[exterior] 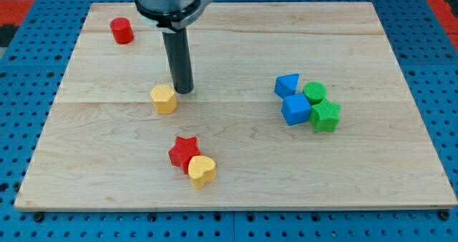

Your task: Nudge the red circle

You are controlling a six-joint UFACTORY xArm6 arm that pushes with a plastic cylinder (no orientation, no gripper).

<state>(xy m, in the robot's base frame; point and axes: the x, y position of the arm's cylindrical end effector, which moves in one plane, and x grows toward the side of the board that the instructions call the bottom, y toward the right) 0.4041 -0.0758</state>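
The red circle [122, 31] is a short red cylinder standing near the board's top left corner. My tip [184, 91] rests on the board well to the right of and below the red circle, apart from it. The tip stands just right of and slightly above a yellow hexagon block [164, 99], very close to it; I cannot tell whether they touch.
A red star [183, 152] and a yellow heart [202, 171] touch each other lower in the middle. At the right sit a blue triangle-like block [287, 84], a blue cube [295, 109], a green circle [314, 93] and a green star [325, 116], clustered. The wooden board [107, 185] lies on a blue pegboard.
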